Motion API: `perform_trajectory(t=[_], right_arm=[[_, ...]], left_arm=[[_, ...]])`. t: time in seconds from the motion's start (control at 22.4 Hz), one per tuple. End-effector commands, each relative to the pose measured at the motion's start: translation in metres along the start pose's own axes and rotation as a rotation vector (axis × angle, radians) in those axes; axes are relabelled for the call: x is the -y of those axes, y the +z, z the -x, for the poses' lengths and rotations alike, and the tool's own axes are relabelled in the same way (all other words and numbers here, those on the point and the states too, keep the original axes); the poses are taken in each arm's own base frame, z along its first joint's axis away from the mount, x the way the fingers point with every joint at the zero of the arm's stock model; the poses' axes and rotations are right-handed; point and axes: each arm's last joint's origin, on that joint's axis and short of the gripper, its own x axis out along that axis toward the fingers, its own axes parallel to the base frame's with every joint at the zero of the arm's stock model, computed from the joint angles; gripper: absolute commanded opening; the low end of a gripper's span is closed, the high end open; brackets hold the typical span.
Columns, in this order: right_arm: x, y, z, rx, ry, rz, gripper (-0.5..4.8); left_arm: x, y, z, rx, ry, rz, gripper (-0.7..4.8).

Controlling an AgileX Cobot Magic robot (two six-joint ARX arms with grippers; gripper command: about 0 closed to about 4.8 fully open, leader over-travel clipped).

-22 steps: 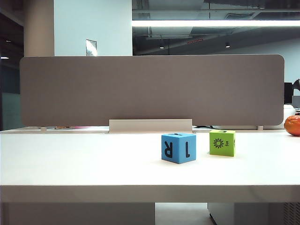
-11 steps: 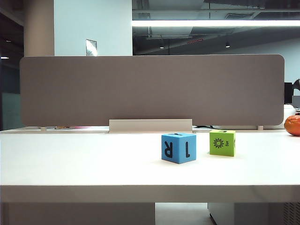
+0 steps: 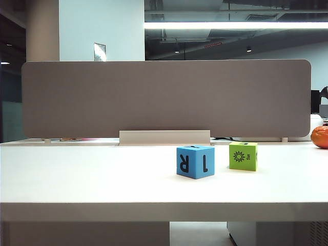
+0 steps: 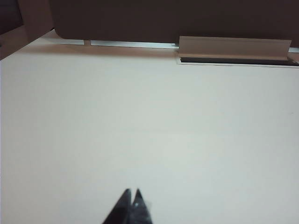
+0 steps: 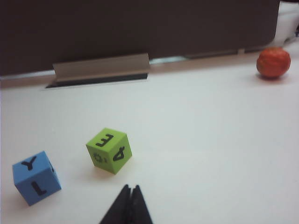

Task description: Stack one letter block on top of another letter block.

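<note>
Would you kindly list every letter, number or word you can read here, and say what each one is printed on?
"R" and "1": side faces of the blue cube, exterior view.
"Y" and "L": blue cube, right wrist view.
"Sun", small beside a sun picture: green cube.
"E" and "4": green cube, right wrist view.
Wall notice: too small to read.

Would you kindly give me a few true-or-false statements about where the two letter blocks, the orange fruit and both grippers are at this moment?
1. The green block is stacked on the blue block. False: both rest on the table, apart.
2. The right gripper is shut and holds nothing. True.
3. The left gripper is clamped on a block. False: it is shut over bare table, with no block in its view.
4. An orange fruit lies near the grey divider panel. True.
5. In the exterior view the green block sits to the right of the blue block. True.
</note>
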Motion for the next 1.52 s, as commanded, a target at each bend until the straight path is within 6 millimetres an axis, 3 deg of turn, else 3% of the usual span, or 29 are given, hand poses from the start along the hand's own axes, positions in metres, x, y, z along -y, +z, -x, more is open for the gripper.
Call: perform_trajectory(t=[0.04,0.31,0.62,0.76,0.94,1.29,1.52], right_arm=[[-0.002,0.010,0.004,0.022,0.001,-0.002,-0.02],[-0.003,0.021,-0.001,-0.040,-0.001,-0.006,-0.01],[-0.003,0.037,-0.021,-0.157,-0.015,-0.011,0.01],[-0.003,0.045,-0.032,-0.195,-0.014,-0.012,0.51],[-0.004,0.055,-0.051,-0.251,0.037,0.013,0.77],[-0.016,0.065,-0.111,-0.351,0.171,0.103,0.79],[-0.026,0.062,-0.142,-0.421,0.229,0.164,2.26]], left_arm=[[0.000,0.001,0.000,0.008,-0.004,-0.001,-0.06],[0.000,0.001,0.000,0.008,-0.004,-0.001,-0.06],[0.000,0.001,0.000,0.008,-0.004,-0.001,-0.06],[0.000,0.001,0.000,0.008,-0.004,-0.001,-0.06],[0.000,0.001,0.000,0.008,-0.004,-0.001,-0.06],[0.000,0.001,0.000,0.007,-0.004,-0.001,-0.06],[0.000,0.001,0.000,0.007,-0.004,-0.001,-0.05]])
